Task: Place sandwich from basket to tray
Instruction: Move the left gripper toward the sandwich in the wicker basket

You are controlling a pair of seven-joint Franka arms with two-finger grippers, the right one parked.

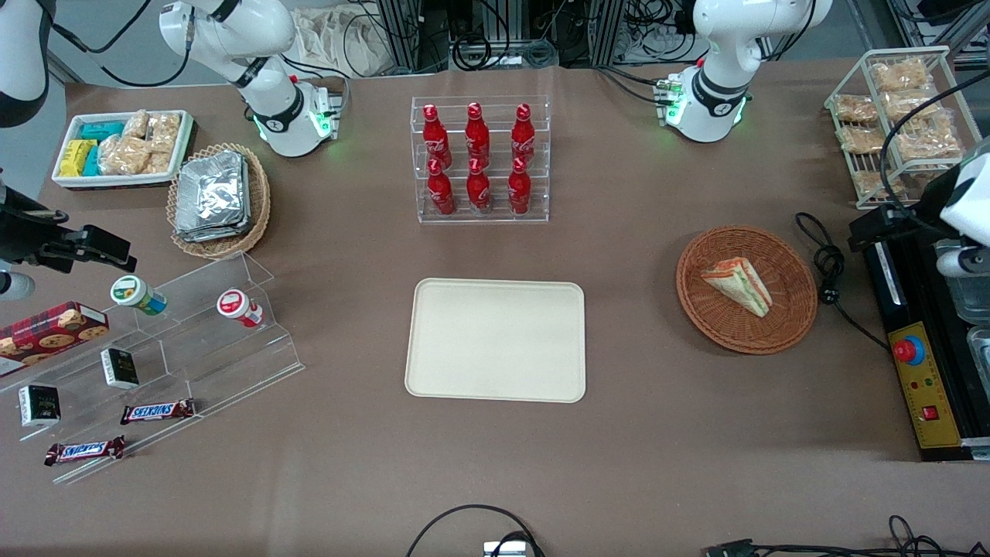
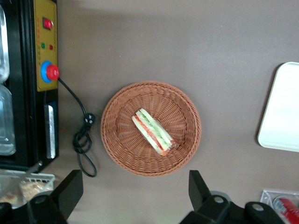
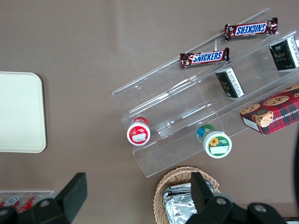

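Inside the round woven basket (image 2: 150, 128) lies a triangular sandwich (image 2: 153, 131), gripper (image 2: 133, 189) fingers (image 2: 70, 186) spread empty above.

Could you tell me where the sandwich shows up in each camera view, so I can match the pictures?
Front view: the sandwich lies in the basket, toward the working arm's end of the table.
Left wrist view: the sandwich sits mid-basket; the end effector hangs open above it.
Right wrist view: not in it.
Shared landmark: the cream tray, with an edge in the left wrist view and part in the right wrist view.

Brown tabletop (image 1: 348, 464) w/ metal framing (image 1: 402, 31) & cables at edge.
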